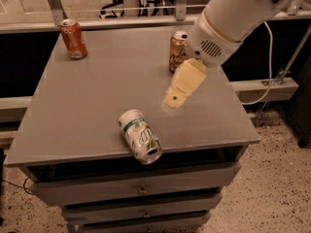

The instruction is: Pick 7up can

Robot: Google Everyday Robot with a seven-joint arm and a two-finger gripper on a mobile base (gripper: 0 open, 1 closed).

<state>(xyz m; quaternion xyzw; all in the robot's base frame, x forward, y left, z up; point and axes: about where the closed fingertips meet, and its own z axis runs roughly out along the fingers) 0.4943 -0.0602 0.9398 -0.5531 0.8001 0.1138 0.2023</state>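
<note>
Hovering | claw (173, 99) beyond and right of 7up can (140, 136), apparently lining up; grip state: cannot tell | can on its side, surface (87, 96) edge just beside it, may roll

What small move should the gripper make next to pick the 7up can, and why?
Probably lower the gripper and shift it toward the front edge of the table, over the 7up can. The can lies on its side near that edge, and the gripper hangs above the tabletop, apart from it.
</note>
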